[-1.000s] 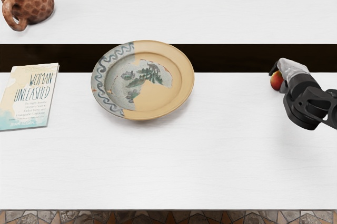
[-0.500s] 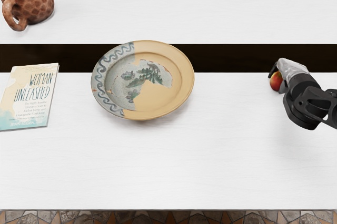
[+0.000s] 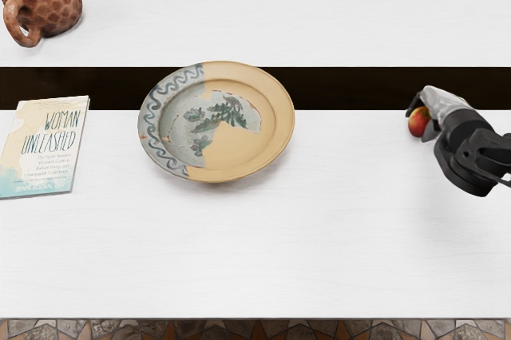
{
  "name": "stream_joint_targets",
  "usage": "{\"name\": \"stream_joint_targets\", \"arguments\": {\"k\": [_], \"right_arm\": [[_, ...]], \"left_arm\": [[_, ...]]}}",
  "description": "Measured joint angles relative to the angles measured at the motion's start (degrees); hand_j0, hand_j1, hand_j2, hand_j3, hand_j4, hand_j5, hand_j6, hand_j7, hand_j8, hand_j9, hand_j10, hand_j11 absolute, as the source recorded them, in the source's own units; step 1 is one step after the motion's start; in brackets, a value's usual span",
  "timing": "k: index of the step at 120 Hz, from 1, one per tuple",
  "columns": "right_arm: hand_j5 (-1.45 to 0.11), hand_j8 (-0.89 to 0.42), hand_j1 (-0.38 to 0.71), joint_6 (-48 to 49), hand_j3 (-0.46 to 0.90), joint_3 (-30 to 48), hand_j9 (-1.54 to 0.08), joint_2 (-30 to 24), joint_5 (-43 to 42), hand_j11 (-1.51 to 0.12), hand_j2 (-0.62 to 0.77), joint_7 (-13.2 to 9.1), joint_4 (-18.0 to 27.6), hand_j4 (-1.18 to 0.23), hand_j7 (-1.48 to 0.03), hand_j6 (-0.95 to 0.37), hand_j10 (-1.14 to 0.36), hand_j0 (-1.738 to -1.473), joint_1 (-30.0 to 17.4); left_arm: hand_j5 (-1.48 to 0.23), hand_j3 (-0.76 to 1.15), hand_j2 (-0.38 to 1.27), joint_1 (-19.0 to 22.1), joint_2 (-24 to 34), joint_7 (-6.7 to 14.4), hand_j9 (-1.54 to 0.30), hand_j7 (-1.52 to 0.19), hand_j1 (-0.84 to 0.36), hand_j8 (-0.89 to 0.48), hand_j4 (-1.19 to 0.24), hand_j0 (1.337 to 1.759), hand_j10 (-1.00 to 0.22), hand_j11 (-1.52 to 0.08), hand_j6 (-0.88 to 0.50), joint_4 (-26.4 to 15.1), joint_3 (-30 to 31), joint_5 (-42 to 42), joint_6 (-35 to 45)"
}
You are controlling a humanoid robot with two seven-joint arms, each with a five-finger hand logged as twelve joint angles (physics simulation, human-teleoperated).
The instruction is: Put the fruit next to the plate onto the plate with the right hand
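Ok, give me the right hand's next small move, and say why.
Probably lift straight up a little. The right hand seems curled round the fruit, which sits low by the far edge of the table, and the plate lies well to the left with a raised rim to clear.

Right arm [image 3: 473,156]: blk chunky wrist housing, lt grey hand [image 3: 441,104].
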Motion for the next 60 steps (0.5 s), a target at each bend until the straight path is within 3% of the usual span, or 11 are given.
{"name": "stream_joint_targets", "arguments": {"k": [60], "right_arm": [[-0.94, -0.35, 0.28, 0.9, 0.00, 0.7, -0.91, -7.6, 6.4, -0.91, 0.10, -0.1, 13.7, -0.54, -0.90, -0.36, -0.67, -1.650, 8.3]], "left_arm": [[-0.01, 0.00, 0.00, 0.2, 0.0, 0.0, -0.01, -0.01, 0.34, -0.01, -0.01, 1.658, -0.01, -0.01, -0.01, 0.1, -0.1, 0.0, 0.0]]}}
